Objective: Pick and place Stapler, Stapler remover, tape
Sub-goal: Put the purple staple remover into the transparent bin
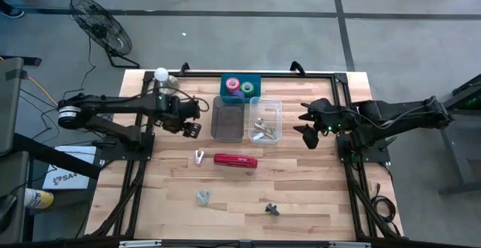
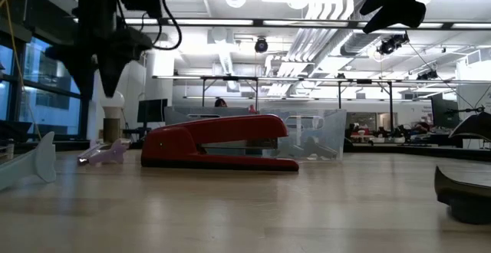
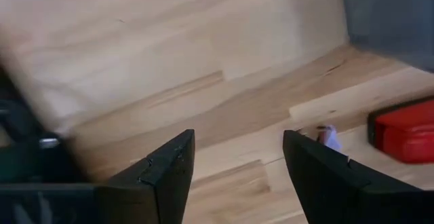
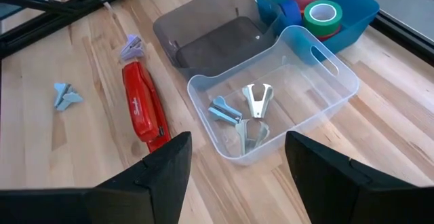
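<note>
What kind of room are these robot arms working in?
Probably a big robotics lab or workshop: a pale wooden worktable with a black metal frame, a black floor fan on grey concrete, and long ceiling lights over more benches behind.

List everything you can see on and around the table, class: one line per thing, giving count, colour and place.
long red desk stapler: one, red, table centre.
ring-shaped tape rolls: at least three; pink, green, purple; inside blue bin.
blue plastic bin: one, table's far edge.
smoky grey plastic tray: one, empty, beside clear bin.
clear plastic bin: one, holding staple removers.
claw-shaped staple removers: three in bin; three loose, pale one beside stapler, two near front edge.
black floor fan: one, on floor beyond table.
left pincer: open, above table left.
right pincer: open, right of clear bin.
</note>
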### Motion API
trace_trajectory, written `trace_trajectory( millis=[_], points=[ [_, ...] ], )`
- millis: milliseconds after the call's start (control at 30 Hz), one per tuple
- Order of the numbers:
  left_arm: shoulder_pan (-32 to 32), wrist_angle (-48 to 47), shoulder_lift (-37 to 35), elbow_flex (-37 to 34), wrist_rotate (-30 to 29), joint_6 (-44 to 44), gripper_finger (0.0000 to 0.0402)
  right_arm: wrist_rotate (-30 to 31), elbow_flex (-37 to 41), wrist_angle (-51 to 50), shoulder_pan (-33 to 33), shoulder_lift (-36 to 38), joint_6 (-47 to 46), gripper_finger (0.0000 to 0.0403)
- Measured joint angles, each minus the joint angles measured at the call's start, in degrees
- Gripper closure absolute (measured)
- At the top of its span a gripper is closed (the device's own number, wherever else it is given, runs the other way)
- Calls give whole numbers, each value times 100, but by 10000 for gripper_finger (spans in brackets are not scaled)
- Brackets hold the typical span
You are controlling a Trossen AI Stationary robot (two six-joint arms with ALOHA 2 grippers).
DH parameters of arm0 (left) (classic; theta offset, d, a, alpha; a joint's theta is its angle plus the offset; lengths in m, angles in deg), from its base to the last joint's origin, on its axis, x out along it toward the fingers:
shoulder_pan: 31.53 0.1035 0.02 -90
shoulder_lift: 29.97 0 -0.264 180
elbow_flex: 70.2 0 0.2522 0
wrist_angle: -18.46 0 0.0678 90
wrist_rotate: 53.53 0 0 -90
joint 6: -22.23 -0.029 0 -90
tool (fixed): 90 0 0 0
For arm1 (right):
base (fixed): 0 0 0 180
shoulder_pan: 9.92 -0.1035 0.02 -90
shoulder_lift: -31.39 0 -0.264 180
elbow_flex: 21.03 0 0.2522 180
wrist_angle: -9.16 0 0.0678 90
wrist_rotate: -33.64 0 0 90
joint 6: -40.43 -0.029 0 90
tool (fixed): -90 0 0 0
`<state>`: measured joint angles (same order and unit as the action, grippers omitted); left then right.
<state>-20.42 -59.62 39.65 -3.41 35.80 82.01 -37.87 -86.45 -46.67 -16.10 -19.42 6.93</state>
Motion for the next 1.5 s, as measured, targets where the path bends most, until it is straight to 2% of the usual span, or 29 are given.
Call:
trace_trajectory(
  millis=[233,367,567,667,933,1500],
  points=[
    [-401,1385,3,-571,65,593,180,21,-2,33,0,0,80,173],
    [-608,2033,94,-665,135,658,161,47,-2,33,2,0,103,173],
    [-634,2029,447,-678,213,679,108,47,0,31,3,0,156,173],
    [-697,2162,603,-678,342,775,94,45,0,27,4,0,194,173],
    [-1184,2252,835,-678,360,1283,94,23,0,-13,4,0,202,173],
    [-2230,2273,850,-675,-394,2597,94,45,0,-14,4,0,202,173]
  ],
)
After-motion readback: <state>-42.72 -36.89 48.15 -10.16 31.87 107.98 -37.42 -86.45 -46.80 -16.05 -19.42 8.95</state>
